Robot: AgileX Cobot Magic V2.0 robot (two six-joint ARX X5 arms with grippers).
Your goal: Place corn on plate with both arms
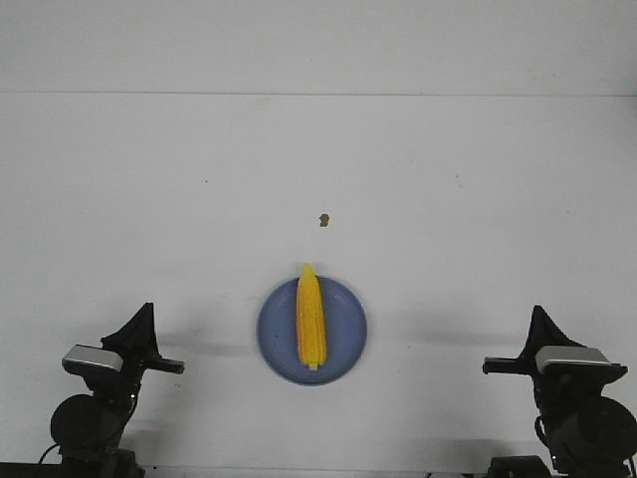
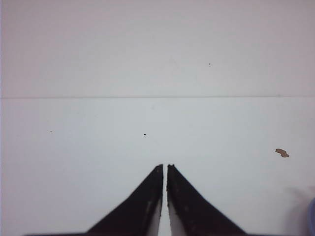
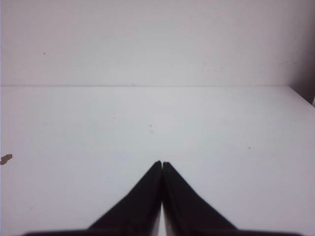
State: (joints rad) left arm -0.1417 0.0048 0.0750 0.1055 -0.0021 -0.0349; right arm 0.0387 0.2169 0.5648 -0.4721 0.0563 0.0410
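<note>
The yellow corn (image 1: 312, 318) lies on the round blue plate (image 1: 344, 350) at the front middle of the white table, its tapered tip pointing away from me over the far rim. My left gripper (image 1: 146, 311) is at the front left, far from the plate, shut and empty; in the left wrist view (image 2: 165, 165) its jaws nearly touch over bare table. My right gripper (image 1: 538, 312) is at the front right, also far from the plate, shut and empty, as the right wrist view (image 3: 162, 162) shows. A sliver of the plate's rim (image 2: 312, 216) shows in the left wrist view.
A tiny brown speck (image 1: 323, 219) lies on the table beyond the plate; it also shows in the left wrist view (image 2: 282, 153) and the right wrist view (image 3: 6, 159). The table's far edge meets a white wall.
</note>
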